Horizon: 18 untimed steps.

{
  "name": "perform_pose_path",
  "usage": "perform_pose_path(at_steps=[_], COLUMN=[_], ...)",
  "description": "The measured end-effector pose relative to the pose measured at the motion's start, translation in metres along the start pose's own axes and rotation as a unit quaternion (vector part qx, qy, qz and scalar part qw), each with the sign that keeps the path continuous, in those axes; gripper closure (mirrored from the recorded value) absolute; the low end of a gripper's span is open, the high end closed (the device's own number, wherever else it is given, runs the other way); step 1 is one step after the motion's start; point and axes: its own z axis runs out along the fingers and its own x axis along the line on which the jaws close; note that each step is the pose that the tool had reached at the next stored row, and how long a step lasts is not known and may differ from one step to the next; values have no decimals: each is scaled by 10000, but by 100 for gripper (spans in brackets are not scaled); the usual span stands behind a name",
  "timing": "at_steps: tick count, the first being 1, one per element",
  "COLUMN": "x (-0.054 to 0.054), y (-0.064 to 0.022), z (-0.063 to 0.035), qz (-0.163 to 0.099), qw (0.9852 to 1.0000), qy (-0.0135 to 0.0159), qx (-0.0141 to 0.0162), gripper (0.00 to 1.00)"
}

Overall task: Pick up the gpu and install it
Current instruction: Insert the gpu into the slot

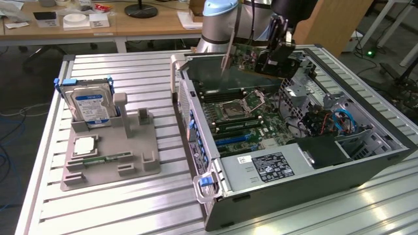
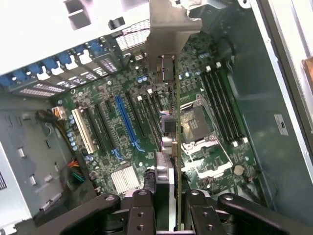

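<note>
My gripper point(image 1: 279, 55) is shut on the gpu point(image 1: 256, 58), a green card with a silver bracket point(image 1: 225, 62) at one end. I hold it in the air above the far end of the open computer case point(image 1: 307, 186). In the wrist view the gpu point(image 2: 177, 147) shows edge-on between my fingers point(image 2: 142, 200), with its bracket point(image 2: 166, 29) pointing away from me. Below it lies the motherboard point(image 2: 146, 161) with a blue slot point(image 2: 126, 122), black slots beside it, and the processor socket point(image 2: 195, 122). The card hangs apart from the board.
On the exterior view's left a grey fixture point(image 1: 140, 164) carries a hard drive point(image 1: 91, 105), a processor chip point(image 1: 85, 145) and a memory stick point(image 1: 107, 159). Cables and a drive cage point(image 1: 326, 120) fill the case's right side. A desk point(image 1: 150, 24) stands behind the table.
</note>
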Motion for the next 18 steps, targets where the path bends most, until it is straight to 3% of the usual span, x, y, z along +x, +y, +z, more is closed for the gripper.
perform_pose_path(at_steps=[9, 18], x=[1, 1], y=[0, -1], z=[1, 1], qz=[-583, -1150], qw=[9983, 9934], qy=[21, 41], qx=[-7, -13], gripper=[72, 72])
